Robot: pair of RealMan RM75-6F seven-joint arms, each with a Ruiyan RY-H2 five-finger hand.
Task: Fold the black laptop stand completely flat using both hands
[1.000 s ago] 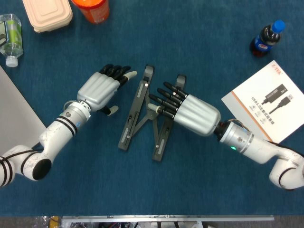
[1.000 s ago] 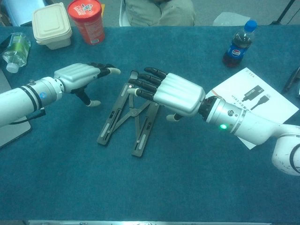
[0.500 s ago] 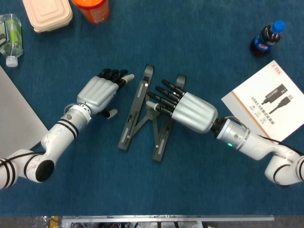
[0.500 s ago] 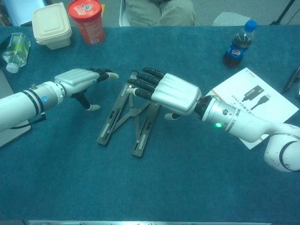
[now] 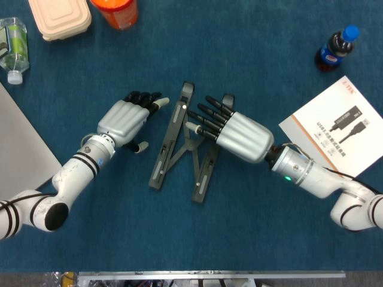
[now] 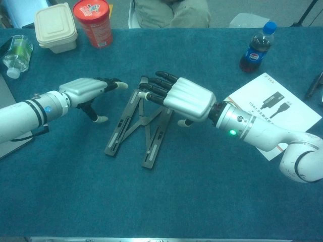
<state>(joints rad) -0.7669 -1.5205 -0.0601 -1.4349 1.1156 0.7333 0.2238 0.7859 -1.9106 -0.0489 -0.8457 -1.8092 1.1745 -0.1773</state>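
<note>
1. Stand (image 5: 184,143): black, lying on the blue table (image 5: 251,227) with its two long bars still apart and roughly parallel, joined by crossed links. Long axis runs away from the robot, leaning slightly right at the far end. Not yet flat, by my reading.
2. Right hand (image 5: 230,128): over the stand's right bar, fingers spread and holding nothing; whether the fingertips touch the links I cannot tell.
3. Left hand (image 5: 127,118): just left of the stand's far end, apart from it, fingers loosely extended, empty.
4. Deciding relation: the stand lies between the two hands; the right is the nearer, already above it, while the left has a short gap to close toward the left bar.
5. Booklet (image 5: 338,128): well right of the stand.
</note>
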